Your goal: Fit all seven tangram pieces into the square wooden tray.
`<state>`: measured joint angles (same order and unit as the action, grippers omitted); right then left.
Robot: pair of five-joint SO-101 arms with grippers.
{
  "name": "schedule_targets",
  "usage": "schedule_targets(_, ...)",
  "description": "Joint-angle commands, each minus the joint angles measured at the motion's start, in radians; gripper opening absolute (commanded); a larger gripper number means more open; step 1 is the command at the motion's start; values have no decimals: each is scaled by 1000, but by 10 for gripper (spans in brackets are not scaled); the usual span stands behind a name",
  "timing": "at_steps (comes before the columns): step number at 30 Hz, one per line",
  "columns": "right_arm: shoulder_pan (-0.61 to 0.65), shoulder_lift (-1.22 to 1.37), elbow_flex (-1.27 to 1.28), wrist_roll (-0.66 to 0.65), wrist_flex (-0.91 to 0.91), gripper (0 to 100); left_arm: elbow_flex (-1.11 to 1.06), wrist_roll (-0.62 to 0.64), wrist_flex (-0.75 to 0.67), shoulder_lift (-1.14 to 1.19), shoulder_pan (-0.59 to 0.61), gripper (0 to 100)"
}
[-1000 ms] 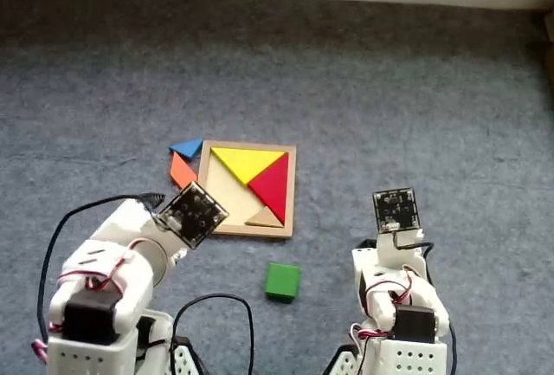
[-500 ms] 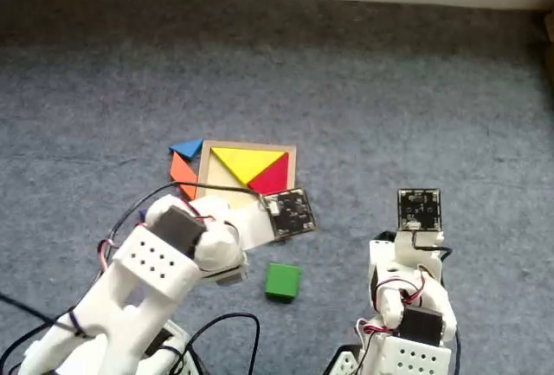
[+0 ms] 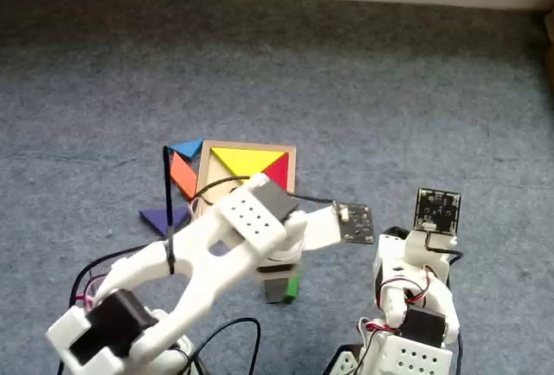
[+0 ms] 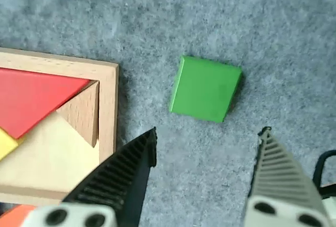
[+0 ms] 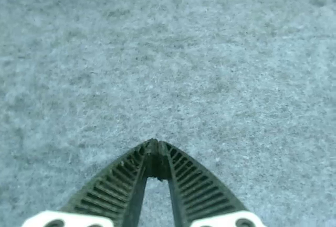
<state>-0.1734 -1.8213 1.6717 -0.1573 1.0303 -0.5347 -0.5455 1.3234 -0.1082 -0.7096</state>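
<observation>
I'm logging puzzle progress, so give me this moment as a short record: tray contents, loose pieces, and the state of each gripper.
tray: square wooden tray, partly filled
in tray: yellow triangle, red triangle, plain wooden triangle
loose on carpet: green square, blue triangle, orange piece, purple piece
left gripper: fingers open, green square just beyond the tips, not touched
right gripper: fingers shut, over bare carpet

Your left gripper (image 4: 208,132) hangs with jaws spread above the carpet (image 4: 262,17), near the green square (image 4: 206,88). Beside the square lies the wooden tray (image 4: 109,106), holding a red triangle (image 4: 37,98).
</observation>
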Motion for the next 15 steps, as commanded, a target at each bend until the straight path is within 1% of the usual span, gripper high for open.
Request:
schedule_targets(1, -8, -15, 107, 9, -25, 6, 91, 20, -18, 88, -41, 306)
schedule_targets(3, -8, -15, 107, 9, -25, 6, 104, 23, -44, 134, -54, 305)
schedule_targets(6, -8, -15, 107, 9, -24, 6, 111, 60, -91, 199, -58, 305)
schedule_targets(10, -8, -15, 107, 9, -24, 6, 113, 60, -98, 269, -58, 304)
schedule_targets(12, -8, -15, 107, 9, -24, 6, 113, 60, -98, 282, -58, 282)
schedule_targets(15, -8, -15, 107, 9, -24, 6, 111, 57, -104, 288, -59, 219)
